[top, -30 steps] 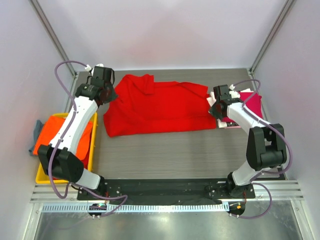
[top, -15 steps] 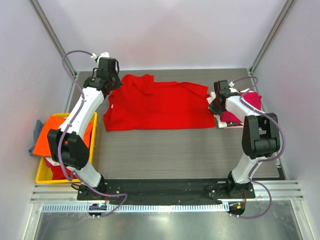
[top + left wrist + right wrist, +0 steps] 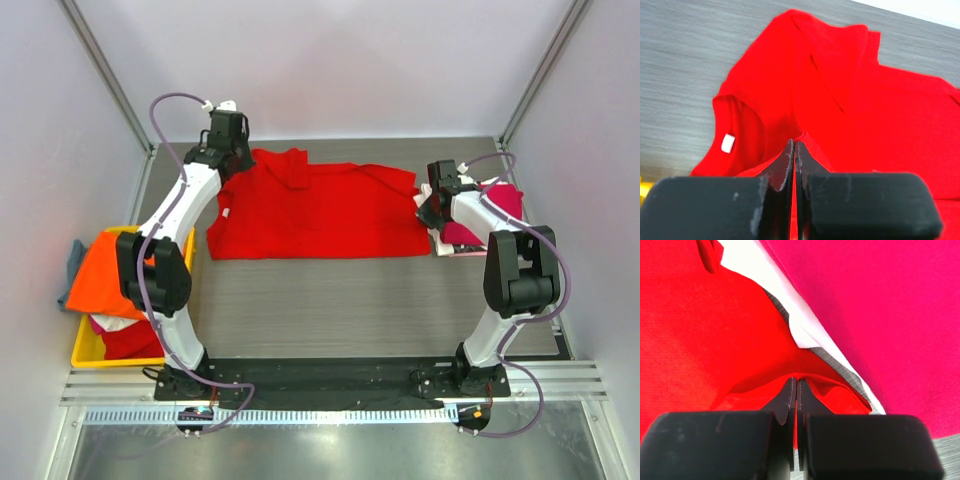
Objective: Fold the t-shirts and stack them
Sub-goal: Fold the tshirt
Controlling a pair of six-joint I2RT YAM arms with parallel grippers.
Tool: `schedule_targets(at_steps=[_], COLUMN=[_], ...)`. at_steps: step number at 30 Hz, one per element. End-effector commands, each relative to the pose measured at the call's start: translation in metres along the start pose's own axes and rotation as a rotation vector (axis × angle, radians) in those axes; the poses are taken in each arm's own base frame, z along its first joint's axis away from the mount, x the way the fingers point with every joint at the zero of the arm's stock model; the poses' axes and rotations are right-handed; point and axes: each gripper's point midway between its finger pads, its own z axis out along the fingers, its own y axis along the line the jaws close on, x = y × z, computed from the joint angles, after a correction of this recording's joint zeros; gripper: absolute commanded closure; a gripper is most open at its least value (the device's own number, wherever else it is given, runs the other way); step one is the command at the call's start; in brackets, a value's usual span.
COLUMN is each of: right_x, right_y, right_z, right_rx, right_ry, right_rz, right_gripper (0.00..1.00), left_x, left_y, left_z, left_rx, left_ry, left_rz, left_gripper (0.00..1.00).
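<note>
A bright red t-shirt [image 3: 315, 212] lies spread across the back of the table. My left gripper [image 3: 232, 163] is shut on its cloth near the round neck and white label [image 3: 728, 143], at the shirt's far left end. My right gripper [image 3: 428, 210] is shut on the shirt's right edge [image 3: 805, 372], beside a folded stack with a magenta-pink t-shirt [image 3: 495, 212] on top of a white one [image 3: 790, 315]. Orange and red shirts [image 3: 110, 270] lie in the crate at the left.
A yellow plastic crate [image 3: 186, 280] stands at the table's left edge, with a grey cloth [image 3: 76, 255] hanging over its outer side. Metal frame posts [image 3: 105, 75] rise at the back corners. The black base rail [image 3: 330, 375] runs along the near edge.
My left arm has swung from the shirt's left side toward the back, pulling that end taut. The shirt lies flatter. The right gripper moved slightly back, then held still.
</note>
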Motion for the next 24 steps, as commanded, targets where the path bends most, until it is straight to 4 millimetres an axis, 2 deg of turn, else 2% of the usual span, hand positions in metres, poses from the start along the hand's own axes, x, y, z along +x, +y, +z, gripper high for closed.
schedule_targets(at_steps=[1, 6, 12, 24], right_x=[-0.020, -0.030, -0.040, -0.045], right_y=[0.013, 0.012, 0.018, 0.031], right_z=[-0.012, -0.017, -0.014, 0.001], right_rx=[-0.048, -0.059, -0.082, -0.091], right_ry=[-0.048, -0.065, -0.061, -0.042], right_rz=[0.025, 0.044, 0.058, 0.057], right_gripper=[0.99, 0.99, 0.99, 0.99], left_x=[-0.031, -0.034, -0.049, -0.058], left_y=[0.000, 0.009, 0.010, 0.013], left_z=[0.001, 0.000, -0.008, -0.009], left_rx=[-0.016, -0.066, -0.076, -0.096], left_ry=[-0.076, -0.097, -0.144, -0.158], left_rz=[0.006, 0.006, -0.010, 0.004], left_gripper=[1.00, 1.00, 1.00, 1.00])
